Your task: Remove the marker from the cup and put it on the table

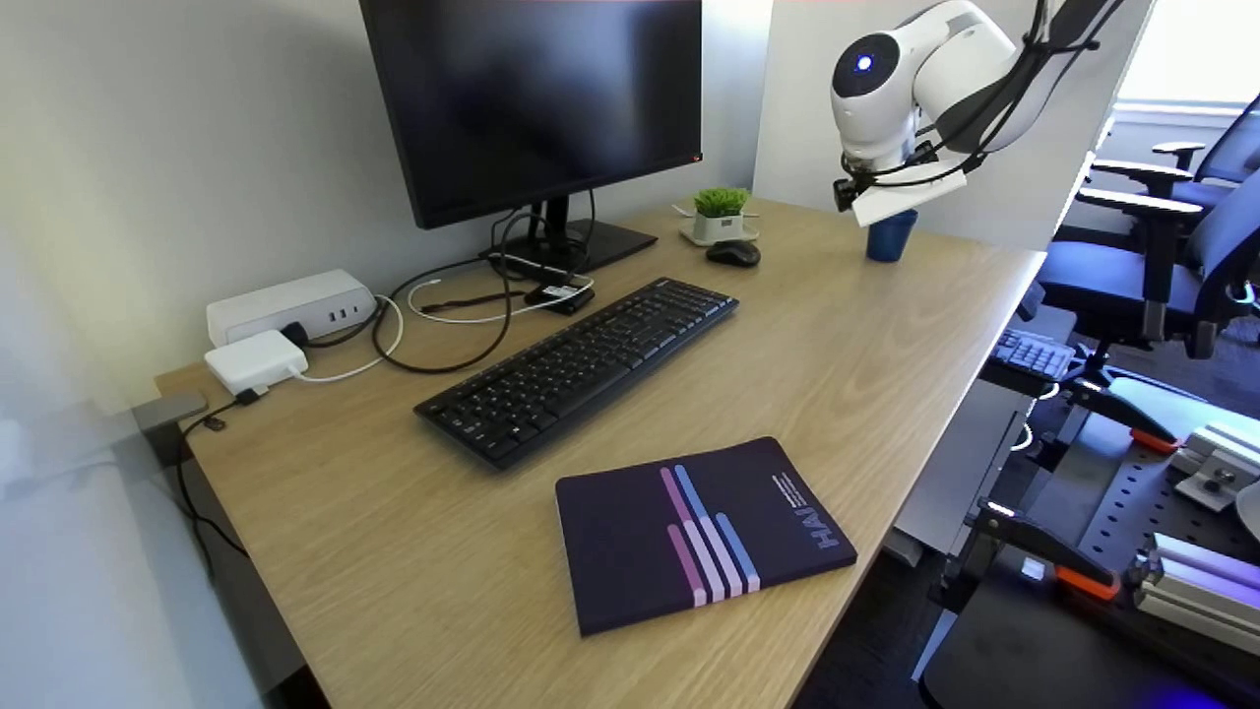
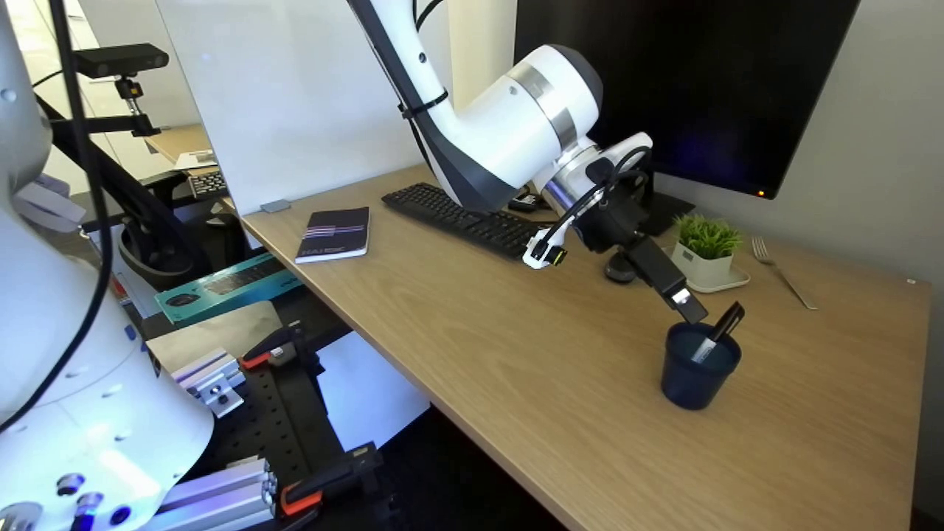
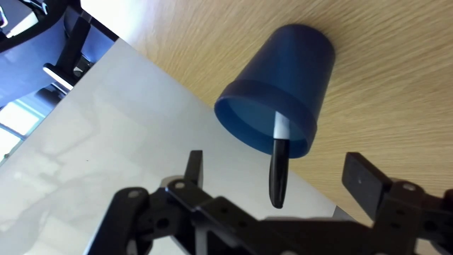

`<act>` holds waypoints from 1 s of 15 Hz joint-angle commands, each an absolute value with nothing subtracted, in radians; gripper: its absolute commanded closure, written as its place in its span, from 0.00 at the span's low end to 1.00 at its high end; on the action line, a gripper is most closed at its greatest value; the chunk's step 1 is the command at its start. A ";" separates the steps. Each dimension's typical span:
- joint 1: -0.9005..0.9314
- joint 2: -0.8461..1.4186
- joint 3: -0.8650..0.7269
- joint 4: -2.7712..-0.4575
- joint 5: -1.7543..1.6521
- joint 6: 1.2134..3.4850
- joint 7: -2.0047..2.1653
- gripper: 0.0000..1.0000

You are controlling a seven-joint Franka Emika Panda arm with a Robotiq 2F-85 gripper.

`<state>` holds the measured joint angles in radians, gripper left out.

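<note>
The dark blue cup [image 2: 689,387] stands upright on the light wood table [image 2: 531,346]. It also shows in an exterior view [image 1: 889,238] and in the wrist view [image 3: 290,67]. The marker [image 2: 726,324] leans in the cup, its black end sticking out above the rim and its lower white part only partly hidden inside. My gripper [image 2: 682,299] is over the cup's rim, tilted down. In the wrist view my gripper [image 3: 277,170] is open, its fingers wide apart on either side of the marker's black end [image 3: 279,173], touching nothing that I can see.
A potted plant [image 2: 704,254] and a mouse [image 2: 619,268] stand close behind the gripper. A fork [image 2: 783,274] lies at the back. A keyboard [image 1: 581,364], monitor [image 1: 551,98] and dark notebook [image 1: 704,532] are further along the table. A white panel [image 3: 141,141] borders the table.
</note>
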<state>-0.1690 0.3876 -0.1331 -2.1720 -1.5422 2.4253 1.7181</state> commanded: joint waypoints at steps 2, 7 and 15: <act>-0.175 0.386 -0.126 -2.172 -1.541 2.422 1.715 0.00; -0.175 0.386 -0.126 -2.172 -1.541 2.422 1.715 0.00; -0.164 0.407 -0.121 -2.151 -1.554 2.410 1.729 0.00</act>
<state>-0.1669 0.3892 -0.1272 -2.1715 -1.5398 2.4251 1.7179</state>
